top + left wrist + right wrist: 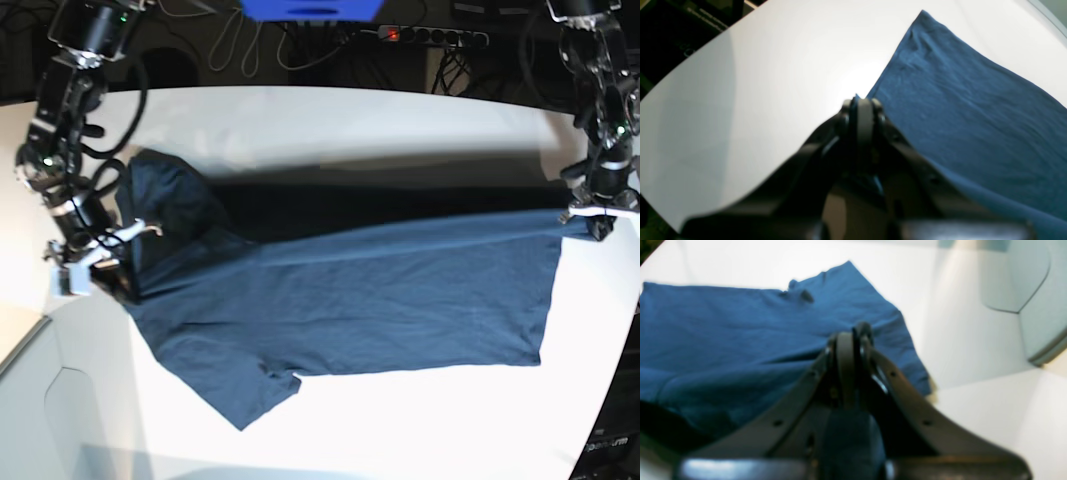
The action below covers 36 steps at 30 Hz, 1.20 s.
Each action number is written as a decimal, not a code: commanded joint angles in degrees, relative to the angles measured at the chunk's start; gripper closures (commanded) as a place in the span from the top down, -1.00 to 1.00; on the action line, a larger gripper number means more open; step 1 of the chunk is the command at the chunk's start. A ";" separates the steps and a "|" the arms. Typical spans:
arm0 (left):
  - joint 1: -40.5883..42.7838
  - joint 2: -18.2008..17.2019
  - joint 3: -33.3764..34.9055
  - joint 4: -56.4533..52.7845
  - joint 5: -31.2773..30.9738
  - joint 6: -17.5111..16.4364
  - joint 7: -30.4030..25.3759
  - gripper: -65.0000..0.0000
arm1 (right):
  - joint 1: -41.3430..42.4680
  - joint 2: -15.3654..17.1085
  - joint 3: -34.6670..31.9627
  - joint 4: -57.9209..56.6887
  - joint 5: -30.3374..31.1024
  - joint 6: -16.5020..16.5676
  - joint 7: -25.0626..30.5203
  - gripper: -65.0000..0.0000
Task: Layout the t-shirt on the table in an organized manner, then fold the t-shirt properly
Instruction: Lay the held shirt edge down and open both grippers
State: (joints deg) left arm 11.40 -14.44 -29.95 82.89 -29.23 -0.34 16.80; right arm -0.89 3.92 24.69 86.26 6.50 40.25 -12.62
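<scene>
1. In the base view a short sleeve (pixel 250 400) of the t-shirt (pixel 380 295) is lying nearest the camera, flat on the table (pixel 420 420).
2. The t-shirt is stretching across the middle of the table between the two arms, its far edge raised and casting a dark shadow behind it.
3. The left gripper (pixel 864 101) is pinching a corner of the shirt's hem, jaws closed tight on the cloth.
4. The right gripper (pixel 853 335) is clamping the shoulder end, jaws pressed together on bunched fabric.
</scene>
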 commanded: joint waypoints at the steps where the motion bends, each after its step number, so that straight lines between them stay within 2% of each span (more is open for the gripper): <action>1: -1.51 -1.43 -0.33 0.40 0.09 0.03 -1.54 -1.00 | 1.19 0.60 0.24 0.03 0.05 -0.25 1.50 -1.00; 8: -7.40 -1.61 -0.24 -3.64 0.09 0.03 -1.54 -1.00 | 1.90 0.52 0.24 -2.87 -1.62 -0.25 1.59 -1.00; 13: -10.48 -1.78 3.27 -7.16 0.09 0.03 -1.72 -1.00 | 1.46 0.52 0.15 -2.87 -1.62 -0.25 1.59 -1.00; 22: -18.48 -3.01 6.09 -18.94 1.15 0.03 -1.81 -1.00 | 2.16 0.69 0.06 -3.93 -1.80 -0.25 1.59 -1.00; 27: -22.52 -2.84 6.09 -21.66 7.12 0.03 -1.63 -0.99 | 7.52 1.40 0.06 -10.61 -9.54 -0.25 1.41 -1.00; 29: -23.66 -2.75 6.09 -22.28 9.23 0.03 -1.54 -0.87 | 9.10 1.40 0.15 -12.46 -13.40 -0.25 1.33 -0.99; 30: -23.84 -2.66 6.09 -22.36 9.76 0.12 -1.54 -0.75 | 9.72 1.40 0.41 -12.90 -14.99 -0.25 1.33 -0.91; 36: -22.87 -2.66 9.25 -21.84 9.85 0.12 -1.54 0.22 | 10.16 2.54 0.68 -12.98 -16.04 -0.25 1.33 -0.22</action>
State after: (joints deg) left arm -10.28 -16.25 -20.49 59.77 -19.29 -0.03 16.53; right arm 8.03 5.89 25.26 72.25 -10.50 40.25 -12.78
